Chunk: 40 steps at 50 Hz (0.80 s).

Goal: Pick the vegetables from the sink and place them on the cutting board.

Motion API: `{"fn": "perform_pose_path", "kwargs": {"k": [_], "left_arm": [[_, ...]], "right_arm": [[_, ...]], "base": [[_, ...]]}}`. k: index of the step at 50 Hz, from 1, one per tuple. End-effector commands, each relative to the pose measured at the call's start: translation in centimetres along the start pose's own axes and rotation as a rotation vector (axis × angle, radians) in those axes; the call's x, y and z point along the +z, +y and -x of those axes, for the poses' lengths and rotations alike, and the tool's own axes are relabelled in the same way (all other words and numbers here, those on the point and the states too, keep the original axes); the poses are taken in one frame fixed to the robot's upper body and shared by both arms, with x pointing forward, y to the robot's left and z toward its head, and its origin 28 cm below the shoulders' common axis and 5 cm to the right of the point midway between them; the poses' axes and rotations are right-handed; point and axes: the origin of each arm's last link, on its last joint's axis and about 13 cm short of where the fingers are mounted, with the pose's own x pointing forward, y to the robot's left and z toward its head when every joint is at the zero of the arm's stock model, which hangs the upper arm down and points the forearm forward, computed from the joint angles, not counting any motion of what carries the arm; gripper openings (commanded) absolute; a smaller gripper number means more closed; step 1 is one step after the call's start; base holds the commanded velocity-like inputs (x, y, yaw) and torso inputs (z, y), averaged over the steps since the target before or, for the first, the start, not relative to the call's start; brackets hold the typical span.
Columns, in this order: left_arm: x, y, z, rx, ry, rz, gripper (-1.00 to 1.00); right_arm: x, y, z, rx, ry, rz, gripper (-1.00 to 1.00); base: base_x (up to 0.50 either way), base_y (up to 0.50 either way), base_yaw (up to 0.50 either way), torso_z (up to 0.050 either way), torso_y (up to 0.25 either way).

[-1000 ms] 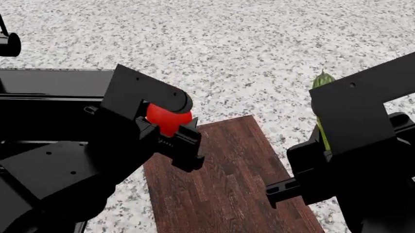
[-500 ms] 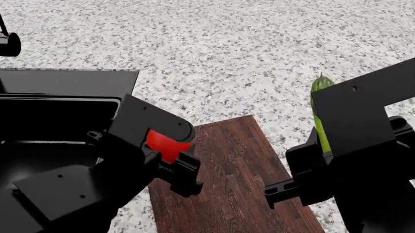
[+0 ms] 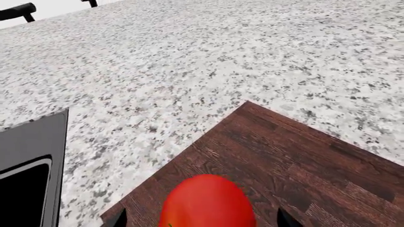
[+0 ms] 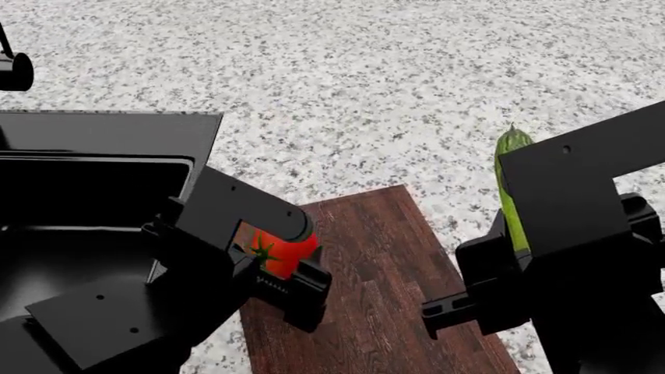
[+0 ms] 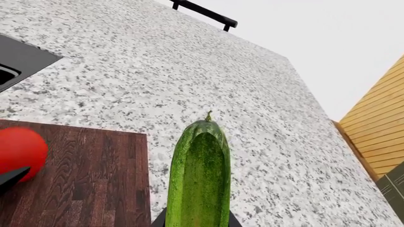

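Observation:
My left gripper (image 4: 285, 255) is open around the red tomato (image 4: 283, 251), whose green stem star faces the head camera. It rests on the dark wooden cutting board (image 4: 385, 288), near its left edge. From the left wrist, the tomato (image 3: 207, 202) sits between the open jaws of my left gripper (image 3: 202, 222), with the board (image 3: 303, 165) beneath. My right gripper (image 5: 197, 222) is shut on the green cucumber (image 5: 198, 179), upright, above the board's right edge. The cucumber's tip (image 4: 509, 156) shows behind the right arm. The black sink (image 4: 104, 128) lies at the left.
Speckled granite counter (image 4: 395, 86) surrounds the board and the sink. The black faucet (image 4: 12, 70) stands at the far left. A wooden cabinet side (image 5: 379, 137) rises past the counter's right end. A black rail (image 5: 205, 14) runs along the counter's far edge.
The left arm has dropped lower with the tomato, down toward the board's left edge, uncovering more of the sink. The tomato's stem now shows. The right arm and cucumber have barely shifted.

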Motion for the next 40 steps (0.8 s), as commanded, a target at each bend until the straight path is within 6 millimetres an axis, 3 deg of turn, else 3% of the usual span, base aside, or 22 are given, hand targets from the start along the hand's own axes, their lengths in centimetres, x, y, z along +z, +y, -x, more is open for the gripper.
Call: {"fn": "perform_pose_path", "kwargs": {"k": [1, 10, 20, 25, 40], "left_arm": [[1.3, -0.3, 0.9, -0.014, -0.072, 0.000, 1.00], [4.0, -0.3, 3.7, -0.036, -0.213, 0.011, 1.00], [6.2, 1.1, 7.1, 0.017, -0.375, 0.069, 1.00], [6.2, 1.4, 8.5, 0.049, -0.425, 0.076, 1.00], [5.6, 2.4, 10.8, 0.141, -0.498, 0.088, 1.00]], "right_arm": [[0.5, 0.3, -0.1, 0.029, -0.051, 0.016, -1.00], [0.6, 0.4, -0.3, 0.037, -0.027, 0.013, -1.00], [2.8, 0.7, -1.2, 0.258, 0.166, -0.073, -1.00], [4.2, 0.2, -2.0, 0.322, 0.278, -0.121, -1.00], [3.8, 0.8, -3.4, 0.484, 0.454, -0.199, -1.00]], "base": [[0.00, 0.00, 0.00, 0.000, 0.000], [0.00, 0.00, 0.00, 0.000, 0.000], [0.00, 0.00, 0.00, 0.000, 0.000], [0.00, 0.00, 0.00, 0.000, 0.000], [0.00, 0.00, 0.00, 0.000, 0.001]]}}
